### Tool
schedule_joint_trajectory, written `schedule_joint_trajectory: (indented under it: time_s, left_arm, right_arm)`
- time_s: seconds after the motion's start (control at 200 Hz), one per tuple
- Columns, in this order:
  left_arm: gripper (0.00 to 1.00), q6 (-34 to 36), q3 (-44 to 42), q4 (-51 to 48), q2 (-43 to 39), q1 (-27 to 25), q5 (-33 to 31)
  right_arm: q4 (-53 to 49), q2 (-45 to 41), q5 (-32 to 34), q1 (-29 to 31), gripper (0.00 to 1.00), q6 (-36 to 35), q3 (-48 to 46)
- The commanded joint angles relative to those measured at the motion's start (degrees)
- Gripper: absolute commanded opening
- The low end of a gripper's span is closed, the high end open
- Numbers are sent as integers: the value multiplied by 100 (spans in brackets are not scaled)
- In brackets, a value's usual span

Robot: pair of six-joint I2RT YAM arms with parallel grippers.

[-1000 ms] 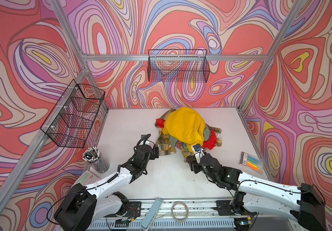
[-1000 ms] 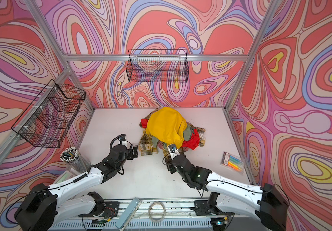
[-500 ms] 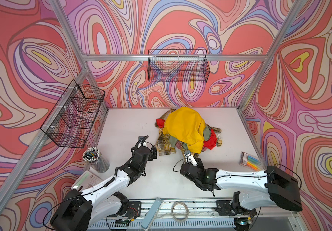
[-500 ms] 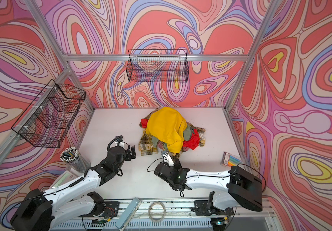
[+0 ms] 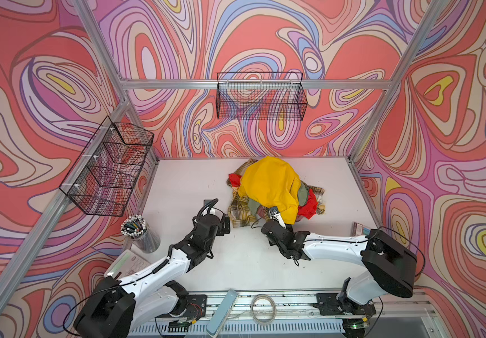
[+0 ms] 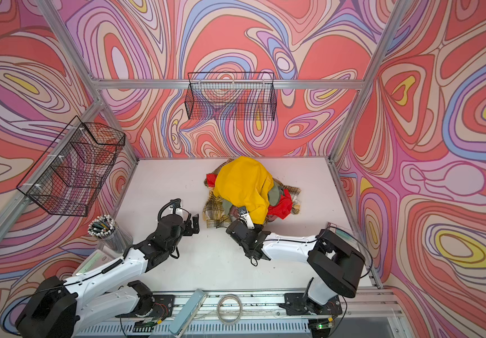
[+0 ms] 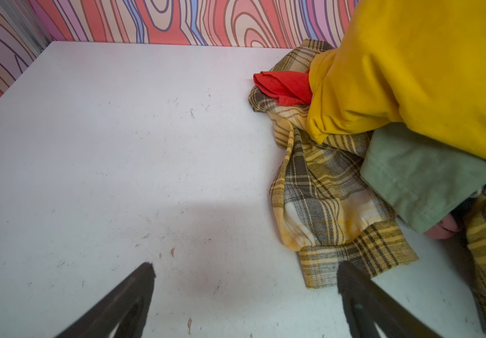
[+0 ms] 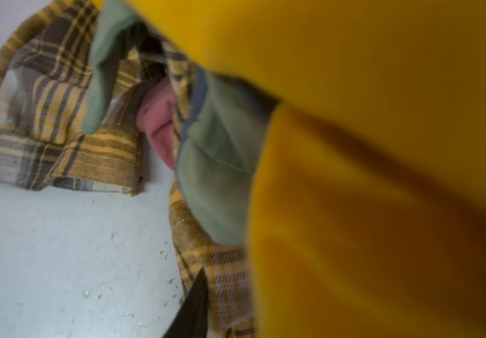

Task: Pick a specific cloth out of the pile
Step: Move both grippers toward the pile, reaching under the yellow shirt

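Note:
The pile (image 5: 271, 184) (image 6: 241, 184) sits at the back of the white table, with a plain yellow cloth draped on top. The plaid cloth (image 5: 239, 212) (image 6: 214, 212) (image 7: 323, 187) (image 8: 60, 96) spreads out from under it on the left and near side. My left gripper (image 5: 225, 226) (image 6: 195, 224) (image 7: 244, 278) is open just beside the plaid hem and holds nothing. My right gripper (image 5: 275, 215) (image 6: 243, 215) is pushed into the pile's near edge. One of its fingers (image 8: 196, 304) lies against plaid fabric. The yellow cloth hides the other.
Red (image 5: 307, 207), olive green (image 7: 420, 175) and pink (image 8: 159, 125) cloths poke out of the heap. Wire baskets hang on the back wall (image 5: 261, 96) and left wall (image 5: 108, 169). A pen cup (image 5: 136, 231) stands front left; a coloured packet (image 5: 359, 228) lies at the right edge.
My right gripper has come down at the near edge of the pile, and that arm's elbow has swung inwards. My left gripper has hardly moved.

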Motion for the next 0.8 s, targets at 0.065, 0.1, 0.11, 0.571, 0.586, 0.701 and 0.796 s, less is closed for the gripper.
schedule_joint_trajectory:
  time_s: [0.065,0.1,0.11,0.571,0.586,0.701,0.796]
  left_arm:
    - [99,121,110,-286,-8,-21,83]
    - [99,188,170,-347,16,-17,173]
    - [99,204,188,-373,28,-20,195]
    - [94,722,989,-560,637,-487,1391]
    - [94,741,1014,-526,651,-496,1612]
    - [92,671,1322,-344,903,-513,3092]
    - [89,521,1651,-303,1248,-606,3829]
  right_arm:
    - [176,-195,-262,-30,8,-29,74]
    - [182,-293,-301,-32,3,9,48]
    - [184,-324,-311,-35,2,12,47]
    - [95,-1935,-795,-30,0,296,-146]
    - [99,-1958,-796,-30,0,298,-141]
    - [186,-2122,-819,-31,0,367,-129]
    - [388,-2132,-1034,-60,0,371,-129]
